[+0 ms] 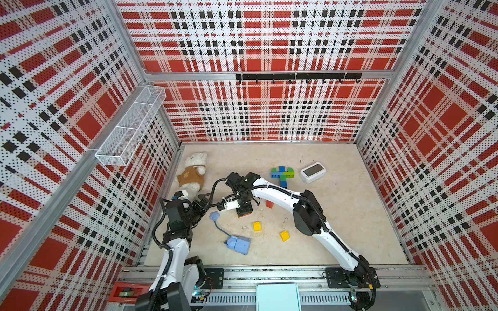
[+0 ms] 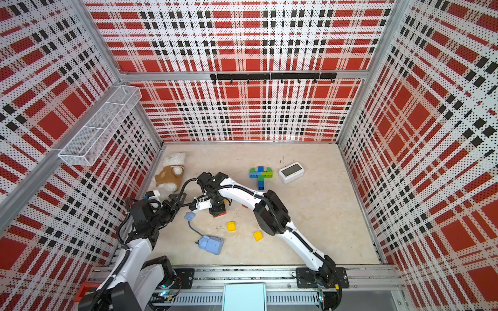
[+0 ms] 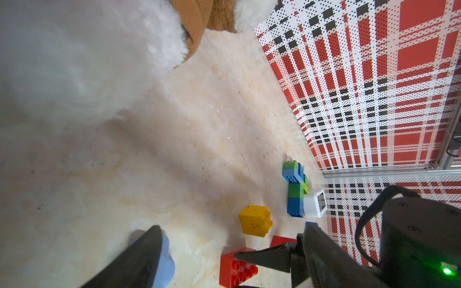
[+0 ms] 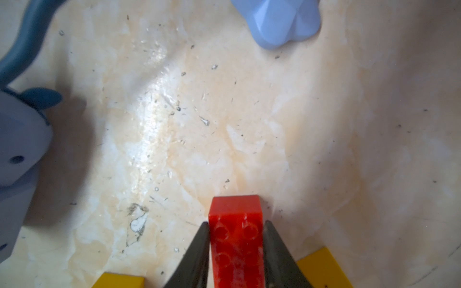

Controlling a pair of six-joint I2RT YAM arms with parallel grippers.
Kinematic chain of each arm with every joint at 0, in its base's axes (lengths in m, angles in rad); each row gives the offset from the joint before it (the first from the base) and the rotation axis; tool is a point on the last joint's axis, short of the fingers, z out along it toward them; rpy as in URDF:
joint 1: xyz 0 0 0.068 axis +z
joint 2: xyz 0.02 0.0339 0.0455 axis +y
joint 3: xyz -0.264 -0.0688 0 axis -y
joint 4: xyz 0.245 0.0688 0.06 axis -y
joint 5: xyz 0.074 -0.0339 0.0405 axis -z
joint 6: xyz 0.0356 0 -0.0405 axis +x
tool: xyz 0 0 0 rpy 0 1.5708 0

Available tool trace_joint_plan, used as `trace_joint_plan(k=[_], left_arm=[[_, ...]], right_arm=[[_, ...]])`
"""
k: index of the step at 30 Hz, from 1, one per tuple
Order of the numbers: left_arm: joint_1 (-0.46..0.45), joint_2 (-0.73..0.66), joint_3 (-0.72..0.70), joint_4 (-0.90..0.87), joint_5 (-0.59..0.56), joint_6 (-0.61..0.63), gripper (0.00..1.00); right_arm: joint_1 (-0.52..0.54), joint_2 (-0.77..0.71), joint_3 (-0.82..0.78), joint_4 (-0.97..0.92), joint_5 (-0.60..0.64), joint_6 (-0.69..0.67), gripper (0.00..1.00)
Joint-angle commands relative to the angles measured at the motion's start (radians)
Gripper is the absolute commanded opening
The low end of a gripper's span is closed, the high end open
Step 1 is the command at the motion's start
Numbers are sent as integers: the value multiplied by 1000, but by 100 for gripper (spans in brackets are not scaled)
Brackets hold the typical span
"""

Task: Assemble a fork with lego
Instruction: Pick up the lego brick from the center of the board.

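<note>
Both the left arm [image 1: 179, 255] and right arm [image 1: 336, 242] are skinned in glossy white shells, with chunky black joint housings [image 1: 307, 218] in between. Along the outside, ribbed black cables [image 1: 169, 265] are strapped on. Underneath, screwed black base plates [image 1: 336, 277] are fitted. The jaws are dark tapered wedges, and a green light [image 3: 447, 271] is lit on one black housing.

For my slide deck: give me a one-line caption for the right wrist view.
Right gripper part open around a red brick, two yellow bricks nearby.
</note>
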Motion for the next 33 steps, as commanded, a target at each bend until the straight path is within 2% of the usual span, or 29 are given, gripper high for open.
trace_joint_plan(k=[1,4,6,11,19,24,26,29,30,33], left_arm=[[6,-6,-5,24,13,-3,91],[6,-6,-6,24,13,-3,91],[6,-7,-5,24,12,-2,91],[8,-9,-7,24,14,-2,91],[6,-13,-8,25,13,-3,91],[6,-37,8,0,3,-5,91],[6,-54,21,-20,-7,3,91],[-29,-48,40,-29,-27,16,91],[-60,-41,49,-29,-43,24,92],[-233,-13,81,-31,-144,50,92]], right_arm=[[6,35,28,-17,20,-7,35],[6,38,29,-20,32,-3,43],[6,38,31,-19,33,0,43],[6,39,34,-17,34,6,35],[7,24,35,-6,28,21,28],[6,-95,-1,80,-59,92,27],[3,-196,-82,173,-91,152,25],[-3,-378,-285,333,-91,242,20],[-6,-435,-351,372,-82,273,19],[-32,-602,-552,438,-63,374,17]])
